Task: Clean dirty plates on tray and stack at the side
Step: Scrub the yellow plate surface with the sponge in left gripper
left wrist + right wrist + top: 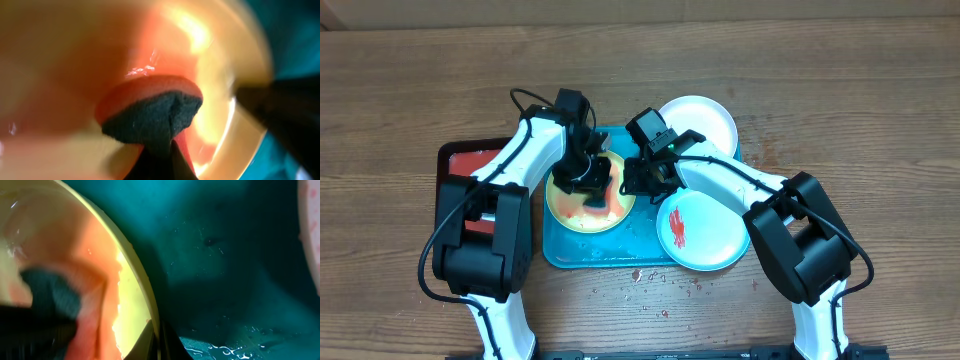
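The yellow-green rimmed plate, smeared with red sauce, lies on the left part of the turquoise tray. My left gripper is shut on a sponge with a dark scouring face, pressed onto the plate's middle. My right gripper is shut on that plate's right rim, one finger on each side. The light-blue rimmed plate, with a red smear, sits over the tray's right edge. A white plate lies on the tray's back right corner.
A dark-rimmed red tray lies left of the turquoise one, under my left arm. Water drops shine on the turquoise tray's floor. Red splatters dot the wooden table in front of the tray.
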Controlling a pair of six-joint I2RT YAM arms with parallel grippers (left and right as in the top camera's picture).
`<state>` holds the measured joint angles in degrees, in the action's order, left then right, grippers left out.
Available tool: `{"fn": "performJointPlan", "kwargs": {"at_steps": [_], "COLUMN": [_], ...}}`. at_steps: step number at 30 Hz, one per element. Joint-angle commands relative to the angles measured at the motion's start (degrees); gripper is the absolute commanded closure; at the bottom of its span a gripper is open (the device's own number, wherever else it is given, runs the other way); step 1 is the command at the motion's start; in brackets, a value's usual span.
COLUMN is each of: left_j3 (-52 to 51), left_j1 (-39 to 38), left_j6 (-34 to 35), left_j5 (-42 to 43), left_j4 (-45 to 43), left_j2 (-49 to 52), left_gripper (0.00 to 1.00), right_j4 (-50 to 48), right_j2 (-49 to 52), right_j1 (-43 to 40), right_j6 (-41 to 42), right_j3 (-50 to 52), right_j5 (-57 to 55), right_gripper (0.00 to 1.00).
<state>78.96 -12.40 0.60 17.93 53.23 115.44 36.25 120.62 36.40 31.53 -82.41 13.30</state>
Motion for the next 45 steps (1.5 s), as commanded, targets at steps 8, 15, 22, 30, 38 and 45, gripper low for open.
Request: {"fn": "performJointPlan", "kwargs": {"at_steps": [8,15,22,30,38,45], "left_j3": [0.9,0.9,0.9,0.9,0.9,0.9], "left_j1": [0.9,0.2,-0.2,1.0,1.4,0.8], "left_j6": [30.2,17.9,-1.0,6.7,27.1,16.7], "left_j5": [-38.2,-20.6,5.4,0.1,-41.3,-22.3], "left_j4": [-0.5,9.8,7.3,-14.6,-6.2,5.7], "left_j2": [1.0,1.0,1.0,1.0,1.0,1.0], "left_gripper": [0.96,0.96,0.96,0.96,0.96,0.96], "right_j4": [0.3,0.0,0.1,0.2,0.2,0.0], "right_j2": [0.5,0.5,0.5,0.5,0.5,0.5], "right_j1": [-0.2,-0.2,-0.2,-0.2,-0.2,-0.2], "right_j6": [0.2,0.2,0.2,0.2,0.2,0.2], "right_j3": [-0.1,-0.1,-0.1,-0.1,-0.1,-0.1], "right_j5": [-0.3,-0.3,-0.3,-0.3,-0.3,-0.3], "right_gripper": [0.96,0.96,0.96,0.96,0.96,0.96]}}
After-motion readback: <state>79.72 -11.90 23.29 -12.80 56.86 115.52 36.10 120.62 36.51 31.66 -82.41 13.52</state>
